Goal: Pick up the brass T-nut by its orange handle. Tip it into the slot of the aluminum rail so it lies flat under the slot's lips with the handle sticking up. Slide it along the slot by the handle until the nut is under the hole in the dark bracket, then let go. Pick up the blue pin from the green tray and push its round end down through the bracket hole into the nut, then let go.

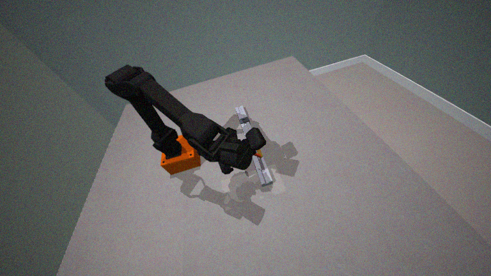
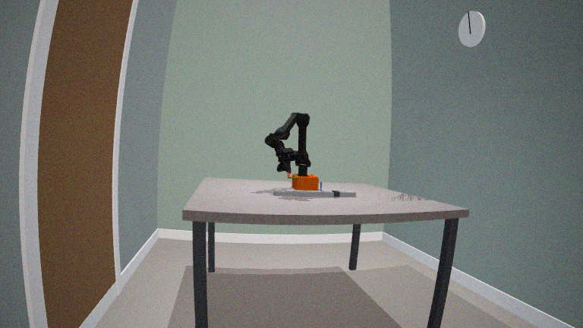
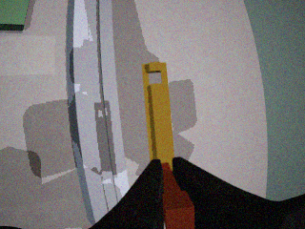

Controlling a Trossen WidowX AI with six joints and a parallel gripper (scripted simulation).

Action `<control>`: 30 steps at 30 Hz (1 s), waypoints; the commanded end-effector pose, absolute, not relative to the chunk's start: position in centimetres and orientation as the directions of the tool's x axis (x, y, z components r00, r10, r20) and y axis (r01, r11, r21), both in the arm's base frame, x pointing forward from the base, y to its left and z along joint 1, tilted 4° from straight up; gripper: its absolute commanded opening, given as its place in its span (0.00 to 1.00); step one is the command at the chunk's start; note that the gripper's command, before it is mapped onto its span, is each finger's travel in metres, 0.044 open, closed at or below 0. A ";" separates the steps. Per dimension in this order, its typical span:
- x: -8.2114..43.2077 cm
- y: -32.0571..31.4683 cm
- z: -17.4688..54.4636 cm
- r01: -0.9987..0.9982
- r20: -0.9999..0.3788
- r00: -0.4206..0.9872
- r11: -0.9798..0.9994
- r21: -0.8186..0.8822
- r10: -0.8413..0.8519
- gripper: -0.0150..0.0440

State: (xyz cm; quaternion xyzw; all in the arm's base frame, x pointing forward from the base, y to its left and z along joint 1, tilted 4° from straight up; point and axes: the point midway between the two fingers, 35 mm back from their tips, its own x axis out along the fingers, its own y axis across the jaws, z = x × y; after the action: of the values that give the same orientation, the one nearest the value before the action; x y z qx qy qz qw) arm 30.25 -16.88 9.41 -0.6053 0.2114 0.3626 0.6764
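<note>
Orange handle [image 2: 288,175] [image 3: 178,200] is pinched tight in the black jaws [image 2: 287,171]. The yellow brass nut [image 2: 293,177] [image 3: 159,114] on it hangs up above the surface [image 1: 202,244] [image 2: 257,208], not in the slot of the silver rail [image 1: 266,177] [image 2: 300,193] [image 3: 88,119]. The blue pin [image 2: 320,185] stands behind the rail.

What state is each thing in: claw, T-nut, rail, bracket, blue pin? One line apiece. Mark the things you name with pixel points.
Claw [image 1: 257,151] [image 2: 287,172] [image 3: 166,166]: shut on the orange handle [image 3: 178,205].
T-nut [image 3: 161,119]: held above the table, outside the slot.
Rail [image 1: 263,171] [image 2: 300,193] [image 3: 86,95]: lying flat on the table.
Bracket [image 1: 244,119] [image 2: 335,193]: mounted across the rail.
Blue pin [image 2: 320,186]: upright, not in the bracket.
</note>
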 end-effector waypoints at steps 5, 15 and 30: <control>29.9 -16.7 9.3 -0.726 -0.707 0.667 -0.006 -0.688 0.235 0.00; 29.6 -16.6 9.3 -0.702 -0.685 0.690 -0.015 -0.712 0.232 0.00; 29.5 -16.6 8.3 -0.686 -0.671 0.705 -0.020 -0.728 0.231 0.00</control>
State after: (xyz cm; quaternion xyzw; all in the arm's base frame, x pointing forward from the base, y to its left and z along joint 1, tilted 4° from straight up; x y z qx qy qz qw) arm 29.56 -16.68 8.96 -0.6296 0.1829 0.3362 0.6760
